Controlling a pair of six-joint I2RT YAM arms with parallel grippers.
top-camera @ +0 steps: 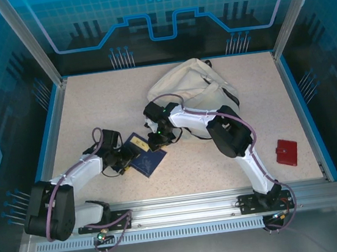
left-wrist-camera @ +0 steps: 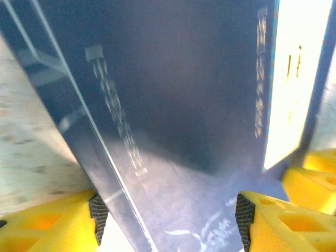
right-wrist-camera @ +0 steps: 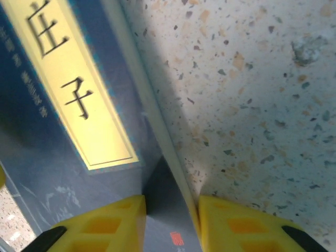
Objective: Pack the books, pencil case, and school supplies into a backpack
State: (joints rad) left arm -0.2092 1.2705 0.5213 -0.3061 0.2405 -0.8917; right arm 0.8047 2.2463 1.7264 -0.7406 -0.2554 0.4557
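A dark blue book (top-camera: 146, 158) with a yellow title label lies on the speckled table, between both grippers. My left gripper (top-camera: 122, 159) is closing around its left corner. In the left wrist view the book (left-wrist-camera: 184, 105) spans the gap and the fingers are still wide apart, so the left gripper (left-wrist-camera: 170, 220) is not yet shut on it. My right gripper (top-camera: 158, 141) holds the book's upper right edge. One finger (right-wrist-camera: 105, 226) is on the cover (right-wrist-camera: 58, 157) and the other against the cream page edge, so the right gripper (right-wrist-camera: 172, 223) is shut on it. The cream backpack (top-camera: 194, 86) lies behind, partly hidden by the right arm.
A small flat red case (top-camera: 287, 152) lies at the right of the table, near the blue side rail (top-camera: 302, 109). The right arm's elbow (top-camera: 228, 134) hangs over the middle. An aluminium rail (top-camera: 184, 207) runs along the near edge.
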